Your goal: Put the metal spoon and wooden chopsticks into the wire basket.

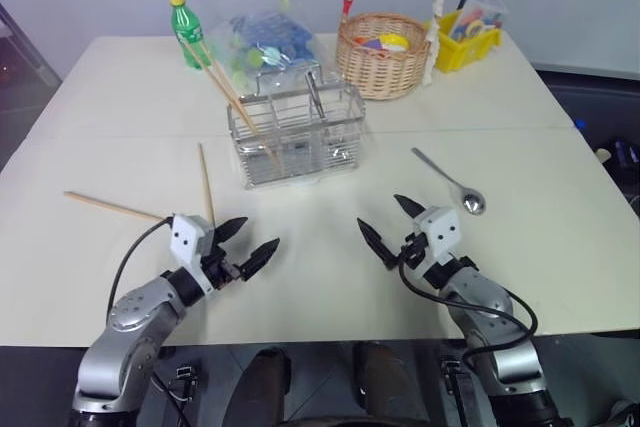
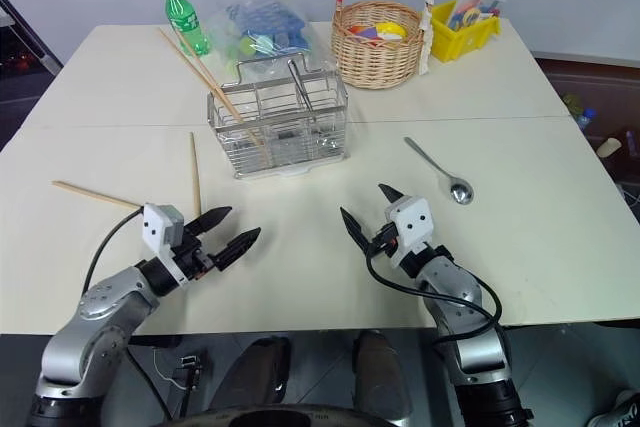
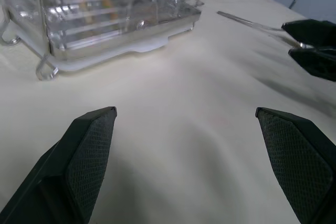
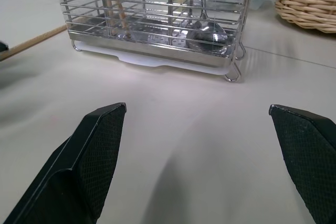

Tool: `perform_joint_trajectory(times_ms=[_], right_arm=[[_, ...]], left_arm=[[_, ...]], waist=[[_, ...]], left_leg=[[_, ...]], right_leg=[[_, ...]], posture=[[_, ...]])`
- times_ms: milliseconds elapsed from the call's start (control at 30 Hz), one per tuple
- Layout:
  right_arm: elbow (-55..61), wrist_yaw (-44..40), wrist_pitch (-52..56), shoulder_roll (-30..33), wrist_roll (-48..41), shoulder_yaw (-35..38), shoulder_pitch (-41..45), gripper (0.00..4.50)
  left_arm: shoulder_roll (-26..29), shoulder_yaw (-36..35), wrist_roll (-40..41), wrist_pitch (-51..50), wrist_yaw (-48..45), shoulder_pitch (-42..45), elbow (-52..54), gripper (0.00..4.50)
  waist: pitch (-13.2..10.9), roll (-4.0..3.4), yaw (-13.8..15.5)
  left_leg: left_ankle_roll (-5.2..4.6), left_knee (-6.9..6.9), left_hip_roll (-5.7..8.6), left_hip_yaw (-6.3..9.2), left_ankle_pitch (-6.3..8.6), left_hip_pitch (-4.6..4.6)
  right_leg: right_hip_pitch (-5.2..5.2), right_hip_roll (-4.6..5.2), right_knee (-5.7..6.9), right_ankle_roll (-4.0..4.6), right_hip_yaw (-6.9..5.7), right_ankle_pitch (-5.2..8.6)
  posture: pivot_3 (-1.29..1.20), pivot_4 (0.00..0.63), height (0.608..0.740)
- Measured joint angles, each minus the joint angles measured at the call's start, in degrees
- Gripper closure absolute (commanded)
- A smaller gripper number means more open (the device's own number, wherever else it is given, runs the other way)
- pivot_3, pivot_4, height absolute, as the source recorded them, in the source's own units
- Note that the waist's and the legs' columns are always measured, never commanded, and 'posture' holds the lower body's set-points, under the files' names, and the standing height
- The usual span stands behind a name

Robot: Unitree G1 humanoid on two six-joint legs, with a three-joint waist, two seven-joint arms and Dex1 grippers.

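- Two grippers nearest the viewer, both low over the bare worktop [image 1: 560, 277]: left gripper [image 1: 248, 242] and right gripper [image 1: 388, 219], fingers of each spread wide and released, nothing between them.
- Just beyond the left gripper, two loose wooden chopsticks flat on the worktop: one [image 1: 112, 207] running crosswise out to the left, the other [image 1: 206, 183] pointing away toward the basket.
- Judged light, stiff and thin; likely to roll or pivot if pinched near a tip. Best taken near mid-length, fingers across the stick.
- Beyond and to the right of the right gripper, metal spoon [image 1: 452, 182] flat on the worktop, bowl toward the robot, handle angled away toward the basket.
- Judged light, rigid and slippery, lying low against the surface; handle just behind the bowl looks the surest hold.
- Mid-worktop, wire basket [image 1: 297, 132] upright, apart from the loose pieces; two chopsticks [image 1: 222, 82] already leaning out of its left compartment, and a spoon-like utensil [image 4: 208, 33] resting inside on the right.
- Farthest back: green bottle [image 1: 186, 29], clear bag of coloured items [image 1: 262, 37], wicker basket [image 1: 384, 55], yellow bin [image 1: 466, 39].
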State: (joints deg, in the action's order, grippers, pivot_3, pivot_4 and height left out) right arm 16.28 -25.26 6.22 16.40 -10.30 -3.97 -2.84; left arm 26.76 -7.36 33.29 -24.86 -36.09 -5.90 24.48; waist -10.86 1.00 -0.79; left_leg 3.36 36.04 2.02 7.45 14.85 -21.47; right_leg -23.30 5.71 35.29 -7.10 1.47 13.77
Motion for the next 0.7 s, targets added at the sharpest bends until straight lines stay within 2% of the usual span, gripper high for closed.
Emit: perform_joint_trajectory(times_ms=[167,300,533,700], right_arm=[[-0.9,-0.5,0.0,0.3,0.0,0.0,0.6,0.00],[-1.0,-0.8,0.0,0.4,0.0,0.1,1.1,0.00],[-0.9,-0.7,1.7,0.9,-0.3,1.1,1.9,0.00],[3.1,1.1,10.8,3.6,-4.3,6.5,6.3,0.00]], left_arm=[[8.0,-3.5,5.8,-5.6,-3.4,3.9,3.4,0.04],[12.0,-4.2,8.6,-7.5,-6.8,7.3,3.8,0.04],[13.3,-1.8,9.7,-7.8,-12.5,12.5,3.4,0.04],[13.9,0.2,9.4,-7.2,-16.8,12.4,2.9,0.04]], waist=[[0.0,-0.04,-0.1],[0.0,-0.04,-0.1],[0.0,-0.05,-0.2],[0.0,-0.09,-0.2]], left_leg=[[0.00,-0.01,0.00,-0.01,0.00,0.00],[0.00,-0.01,0.00,-0.02,0.00,0.01],[0.00,0.00,0.00,-0.02,0.00,0.00],[0.00,-0.01,0.00,-0.02,0.00,-0.01]], right_leg=[[-0.01,-0.01,0.01,0.00,0.00,0.00],[-0.01,-0.01,0.02,0.00,0.00,0.00],[-0.02,-0.01,0.02,-0.01,0.01,0.00],[-0.03,-0.01,0.04,0.00,0.01,0.00]], posture=[[0.00,0.150,0.740],[0.00,0.150,0.740],[0.00,0.150,0.740],[0.00,0.150,0.740]])
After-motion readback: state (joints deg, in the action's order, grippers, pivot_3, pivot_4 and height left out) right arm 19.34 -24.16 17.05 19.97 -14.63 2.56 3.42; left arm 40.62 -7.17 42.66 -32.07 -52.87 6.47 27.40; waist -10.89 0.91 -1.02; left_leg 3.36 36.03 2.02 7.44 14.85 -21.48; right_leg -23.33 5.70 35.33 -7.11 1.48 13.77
